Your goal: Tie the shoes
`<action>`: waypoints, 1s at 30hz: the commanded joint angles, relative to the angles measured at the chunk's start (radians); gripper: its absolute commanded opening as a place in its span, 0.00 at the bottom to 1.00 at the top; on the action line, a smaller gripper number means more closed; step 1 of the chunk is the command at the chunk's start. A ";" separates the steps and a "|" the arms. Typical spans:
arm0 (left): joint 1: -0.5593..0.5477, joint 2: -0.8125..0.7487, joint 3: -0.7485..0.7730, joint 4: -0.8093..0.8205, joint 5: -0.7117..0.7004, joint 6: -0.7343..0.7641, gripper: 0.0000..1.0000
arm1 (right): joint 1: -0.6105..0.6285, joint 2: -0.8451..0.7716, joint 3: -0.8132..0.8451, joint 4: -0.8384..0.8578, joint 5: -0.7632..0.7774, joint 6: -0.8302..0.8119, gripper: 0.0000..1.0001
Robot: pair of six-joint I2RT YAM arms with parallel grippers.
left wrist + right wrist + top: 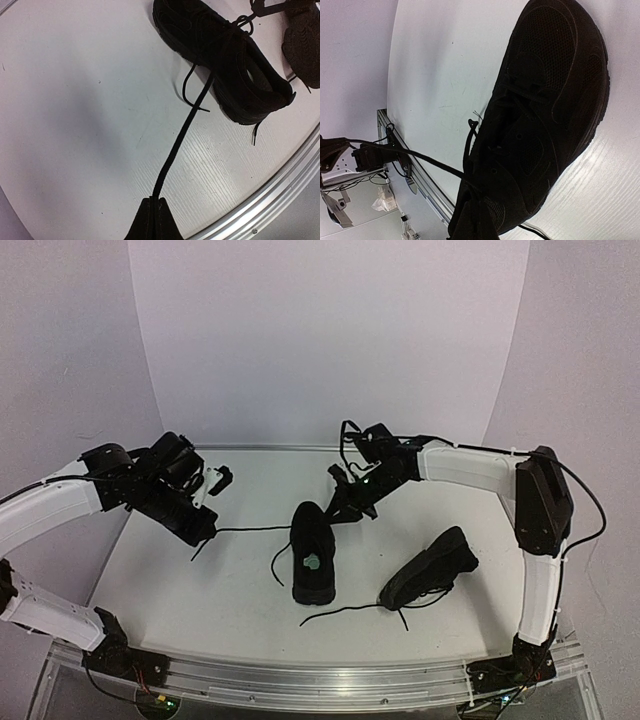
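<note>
Lying on the table [180, 585], one shoe [313, 558] (its mate [432, 565] tipped over, rightward) has a lace [175, 145] drawn taut into the closed left jaws; the closed right jaws pinch lace above its tongue. Harder pulling may drag the shoe or slip the lace.

Bare table [180, 590] lies open left of the middle shoe [313, 560], but a taut lace [250, 529] from the left gripper [205, 527] to that shoe bars the way. A second lace [466, 147] rises to the right gripper [345, 508], seemingly close over the shoe's far end. The gap to the tipped shoe [432, 565] is open, with a loose lace [340, 612] across its front.
</note>
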 commanded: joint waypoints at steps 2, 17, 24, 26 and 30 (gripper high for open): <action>-0.065 -0.011 0.051 -0.178 -0.040 -0.127 0.00 | 0.005 -0.049 0.008 0.017 0.023 -0.013 0.00; -0.471 0.278 0.276 0.139 0.264 0.184 0.00 | 0.004 -0.017 0.083 0.017 -0.010 -0.078 0.00; -0.478 0.610 0.572 0.203 0.272 0.440 0.00 | 0.004 -0.016 0.095 0.019 -0.022 -0.117 0.00; -0.474 0.648 0.604 0.255 0.234 0.488 0.00 | 0.004 -0.018 0.095 0.018 -0.023 -0.122 0.00; -0.434 0.667 0.571 0.403 0.189 0.536 0.00 | 0.004 -0.025 0.087 0.021 -0.030 -0.131 0.00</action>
